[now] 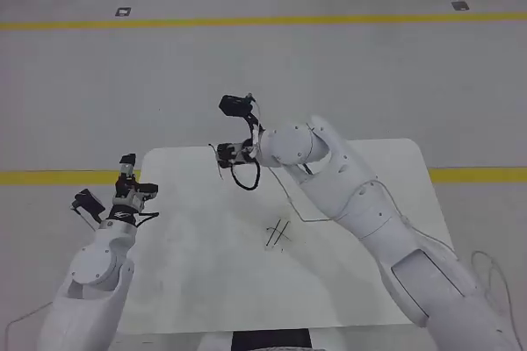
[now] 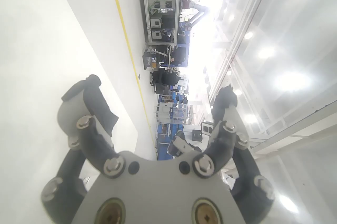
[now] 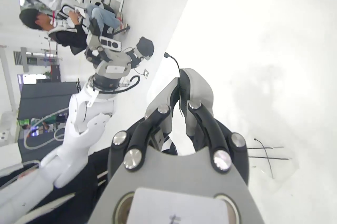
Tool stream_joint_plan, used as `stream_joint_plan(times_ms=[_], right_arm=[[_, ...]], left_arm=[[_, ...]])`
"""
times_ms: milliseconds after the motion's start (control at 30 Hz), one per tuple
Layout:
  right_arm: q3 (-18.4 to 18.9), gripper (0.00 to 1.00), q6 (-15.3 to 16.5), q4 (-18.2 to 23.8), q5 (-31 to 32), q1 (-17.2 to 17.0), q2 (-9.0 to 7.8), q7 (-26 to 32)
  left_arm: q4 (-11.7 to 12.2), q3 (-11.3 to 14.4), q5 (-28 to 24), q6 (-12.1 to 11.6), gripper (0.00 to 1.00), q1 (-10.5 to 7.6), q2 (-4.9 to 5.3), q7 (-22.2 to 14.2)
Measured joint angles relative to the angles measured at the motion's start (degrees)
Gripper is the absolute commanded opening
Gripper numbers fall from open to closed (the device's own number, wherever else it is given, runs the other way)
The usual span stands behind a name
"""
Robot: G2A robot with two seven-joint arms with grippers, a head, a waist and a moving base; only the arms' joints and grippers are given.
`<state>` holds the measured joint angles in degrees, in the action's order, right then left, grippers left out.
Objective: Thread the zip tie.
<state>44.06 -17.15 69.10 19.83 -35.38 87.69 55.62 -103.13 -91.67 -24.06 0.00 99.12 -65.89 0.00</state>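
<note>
The zip tie (image 3: 174,60) is pinched in the right gripper (image 3: 181,78), which is held above the table's (image 1: 202,290) far left corner. The left gripper (image 2: 158,93) is held spread at the left edge.

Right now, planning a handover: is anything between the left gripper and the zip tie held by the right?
Nothing visible does. The zip tie is pinched in the right gripper, apart from the open left gripper; spare ties lie aside.
</note>
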Motion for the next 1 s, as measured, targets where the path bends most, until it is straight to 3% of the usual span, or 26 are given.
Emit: stream_joint_plan(times_ms=[100, 500, 700, 800, 933, 1000], right_arm=[[-0.76, 0.00, -2.68, -2.51, -0.93, 1.90, 0.98, -0.85], [-0.82, 0.00, -2.33, -3.92, -1.74, 2.32, 1.54, -2.14], [1.96, 0.00, -2.33, -7.22, -7.48, 1.80, 2.70, -5.08], [2.61, 0.00, -2.33, -10.54, -10.06, 2.81, 3.68, -5.19], [2.64, 0.00, -2.33, -16.31, -12.29, 5.20, 5.16, -4.29], [2.65, 0.00, -2.33, -18.50, -13.14, 6.05, 5.76, -4.67]], left_arm=[[0.00, 0.00, 0.00, 0.00, 1.00, 0.00, 0.00, 0.00], [-0.02, 0.25, 1.40, -0.79, 1.00, -0.22, 0.02, -0.62], [0.31, 0.69, 16.15, -9.32, 1.00, 0.86, 0.43, -2.43], [0.65, 0.37, 23.04, -13.56, 1.00, 1.52, 0.59, -2.05], [1.32, 0.09, 36.10, -19.29, 1.00, 2.31, 0.91, -0.43], [0.69, 0.67, 40.39, -19.64, 1.00, 2.59, 1.04, -0.68]])
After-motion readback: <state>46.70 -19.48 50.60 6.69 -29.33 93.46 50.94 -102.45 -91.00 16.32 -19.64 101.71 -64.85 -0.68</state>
